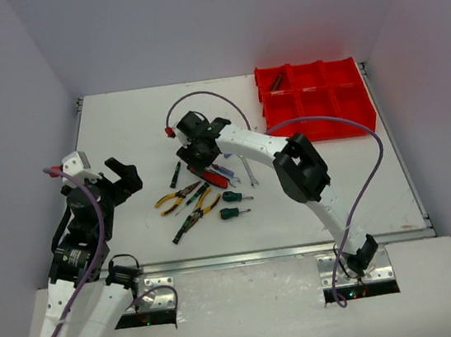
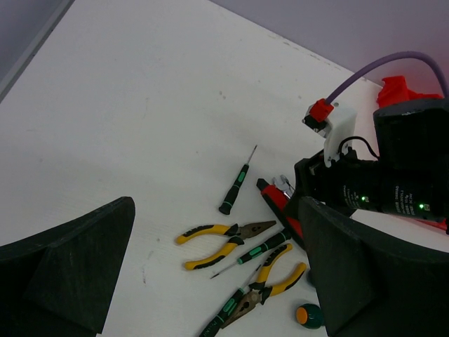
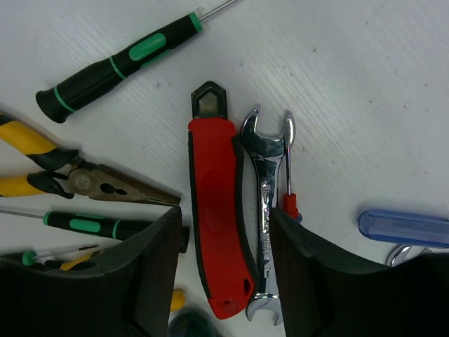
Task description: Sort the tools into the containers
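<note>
Cutter (image 3: 214, 175): red, lay flat on table (image 1: 120, 124) beside wrench (image 3: 266, 203), well apart from bins (image 1: 334, 108).
Right gripper (image 3: 224, 239): we had it half open, empty, straddling both.
Left gripper (image 1: 127, 180): spread wide, empty.
Tip: we figured centring on cutter alone was best.

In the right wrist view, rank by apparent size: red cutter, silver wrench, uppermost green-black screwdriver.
1. red cutter, clearly bulkiest.
2. silver wrench and green-black screwdriver: similar length, so unranked; the screwdriver's tip leaves the frame.
</note>
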`<state>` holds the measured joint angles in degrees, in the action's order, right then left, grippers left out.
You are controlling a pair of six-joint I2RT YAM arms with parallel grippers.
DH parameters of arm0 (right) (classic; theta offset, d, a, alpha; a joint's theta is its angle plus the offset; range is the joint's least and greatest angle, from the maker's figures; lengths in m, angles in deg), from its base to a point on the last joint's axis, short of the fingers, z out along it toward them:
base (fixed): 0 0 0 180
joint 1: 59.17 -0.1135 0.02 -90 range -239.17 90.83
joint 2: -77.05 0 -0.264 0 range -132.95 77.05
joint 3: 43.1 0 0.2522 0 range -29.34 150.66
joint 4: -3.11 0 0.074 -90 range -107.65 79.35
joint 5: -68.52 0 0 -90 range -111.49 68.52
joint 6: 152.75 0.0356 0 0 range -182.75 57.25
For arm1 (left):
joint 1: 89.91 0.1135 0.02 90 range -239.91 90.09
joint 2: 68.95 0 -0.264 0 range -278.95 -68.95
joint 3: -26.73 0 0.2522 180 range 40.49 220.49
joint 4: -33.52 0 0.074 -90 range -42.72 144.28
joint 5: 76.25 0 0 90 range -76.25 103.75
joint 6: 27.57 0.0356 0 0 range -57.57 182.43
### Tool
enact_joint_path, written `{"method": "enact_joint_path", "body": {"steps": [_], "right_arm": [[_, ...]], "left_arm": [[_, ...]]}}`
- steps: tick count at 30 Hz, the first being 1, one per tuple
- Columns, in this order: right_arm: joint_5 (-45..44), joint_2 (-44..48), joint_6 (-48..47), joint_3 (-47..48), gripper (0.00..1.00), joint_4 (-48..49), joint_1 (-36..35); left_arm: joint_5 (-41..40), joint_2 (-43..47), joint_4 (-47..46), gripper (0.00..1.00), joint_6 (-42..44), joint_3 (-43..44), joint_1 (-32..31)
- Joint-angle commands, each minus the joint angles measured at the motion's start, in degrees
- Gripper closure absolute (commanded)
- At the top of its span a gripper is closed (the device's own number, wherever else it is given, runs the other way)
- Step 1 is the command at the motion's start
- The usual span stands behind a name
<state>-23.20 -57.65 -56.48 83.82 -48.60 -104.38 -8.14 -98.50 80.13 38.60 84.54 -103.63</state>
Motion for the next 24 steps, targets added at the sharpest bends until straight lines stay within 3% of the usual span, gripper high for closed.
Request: {"method": "enact_joint_path", "body": {"steps": [1, 19, 22, 24], "right_arm": [[-0.4, 0.2, -0.6, 2.1, 0.5, 1.0, -0.4], [-4.2, -5.6, -0.7, 3.0, 0.57, 3.6, -1.5], [-4.2, -6.6, -0.5, 3.6, 0.64, 3.4, -1.5], [-3.5, -6.2, -0.2, 3.1, 0.74, 3.4, -1.5]], "left_arm": [[0.8, -0.2, -2.0, 0.0, 0.2, 1.2, -0.6], [2.0, -0.1, -2.6, 0.0, 0.5, 1.0, -0.6], [2.2, -0.3, -2.6, 0.0, 0.6, 1.0, -0.6], [2.3, -0.2, -2.6, 0.0, 0.6, 1.0, -0.6]]}}
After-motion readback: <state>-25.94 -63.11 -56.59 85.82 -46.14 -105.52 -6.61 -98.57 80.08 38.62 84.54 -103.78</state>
